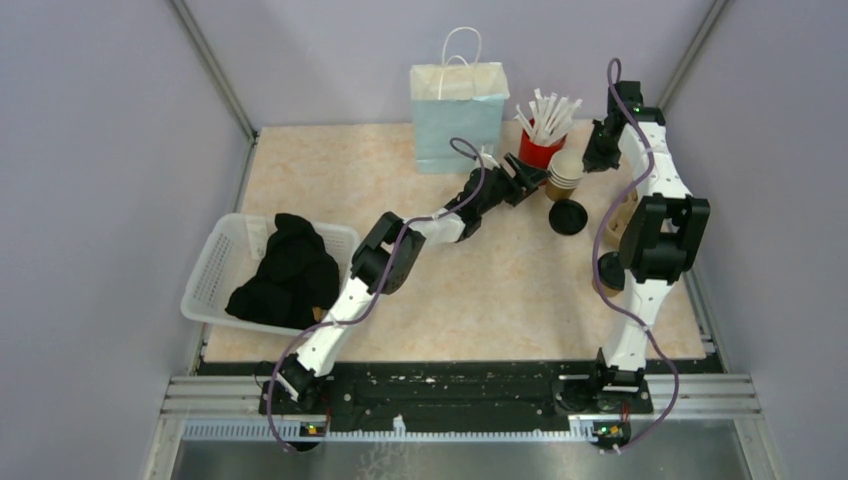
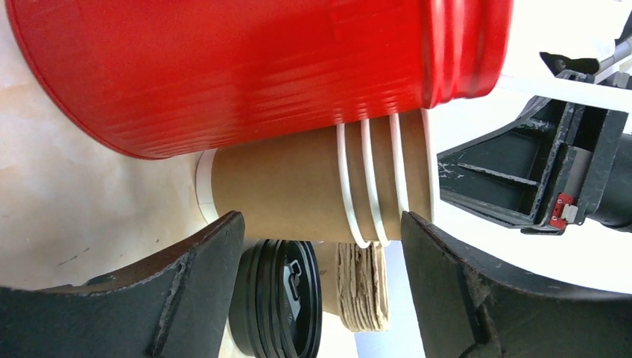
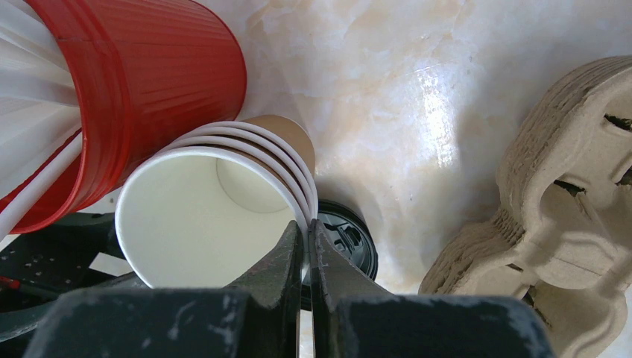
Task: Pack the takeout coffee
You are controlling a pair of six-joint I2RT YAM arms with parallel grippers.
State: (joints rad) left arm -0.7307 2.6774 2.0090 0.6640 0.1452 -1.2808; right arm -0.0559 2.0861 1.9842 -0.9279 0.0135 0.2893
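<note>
The takeout coffee cups (image 1: 565, 170), a nested kraft stack with no lid on, stand upright at the far right of the worktop (image 1: 400, 200). They sit right against the red cup (image 1: 537, 152) of white straws (image 1: 548, 112), near the pale blue bag (image 1: 458, 120). A stack of black lids (image 1: 568, 217) lies just beside them on the near side, and pulp carriers (image 3: 566, 194) lie to the right. The left jaws stand wide apart, fingertips just short of the stack's side, gripping nothing. The right jaws are pressed together at the top cup's rim; whether they pinch its wall cannot be told.
</note>
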